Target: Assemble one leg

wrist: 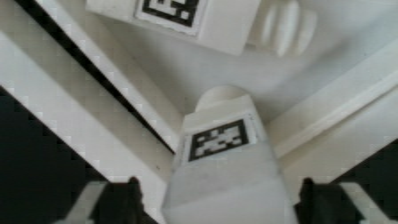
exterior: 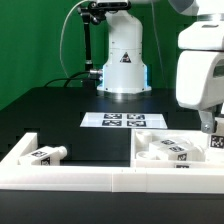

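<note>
In the wrist view one leg (wrist: 222,150), a stubby white post with a black-and-white tag on its side, lies between my fingers. My gripper (wrist: 217,205) is open, with a dark finger (wrist: 121,200) standing on each side of the leg and a small gap showing. A second leg (wrist: 187,18) lies just beyond it. In the exterior view my gripper (exterior: 210,125) hangs low over a separate white box at the tray's right, where several legs (exterior: 168,150) lie together. Another leg (exterior: 50,153) lies alone at the tray's left.
The white tray rim (exterior: 100,172) runs along the front, with the side wall (exterior: 137,150) of a separate white box behind it. The marker board (exterior: 122,120) lies on the black table behind the tray. The robot base (exterior: 123,60) stands at the back.
</note>
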Controlling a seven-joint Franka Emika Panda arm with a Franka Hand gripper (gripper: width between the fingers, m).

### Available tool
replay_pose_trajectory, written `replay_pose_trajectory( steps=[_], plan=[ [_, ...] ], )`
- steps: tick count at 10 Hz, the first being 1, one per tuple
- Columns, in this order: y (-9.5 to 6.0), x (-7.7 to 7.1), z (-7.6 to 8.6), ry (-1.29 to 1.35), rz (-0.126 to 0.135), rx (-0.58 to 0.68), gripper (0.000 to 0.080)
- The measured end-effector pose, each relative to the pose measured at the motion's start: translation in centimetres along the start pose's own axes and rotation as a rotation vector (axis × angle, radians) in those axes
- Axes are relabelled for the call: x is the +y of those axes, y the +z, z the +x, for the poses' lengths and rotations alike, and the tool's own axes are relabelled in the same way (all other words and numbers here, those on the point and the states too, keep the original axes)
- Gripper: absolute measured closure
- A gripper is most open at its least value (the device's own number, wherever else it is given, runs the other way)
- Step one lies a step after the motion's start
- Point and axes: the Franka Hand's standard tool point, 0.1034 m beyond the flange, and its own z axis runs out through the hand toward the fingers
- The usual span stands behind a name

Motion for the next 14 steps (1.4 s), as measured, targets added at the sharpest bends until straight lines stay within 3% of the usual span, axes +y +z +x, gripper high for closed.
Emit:
replay_pose_trajectory(
  steps=[5, 12, 13, 14],
  plan=[
    [0.0, 0.5, -0.4, 0.071, -0.004, -0.004, 0.0463],
    [0.0, 2.1, -2.6, 0.368, -0.021, -0.040, 0.0462],
    [0.0, 2.0, -2.5, 0.368, -0.020, -0.039, 0.0376],
    [0.0, 2.0, -2.5, 0.367, -0.021, -0.037, 0.0376]
  ],
)
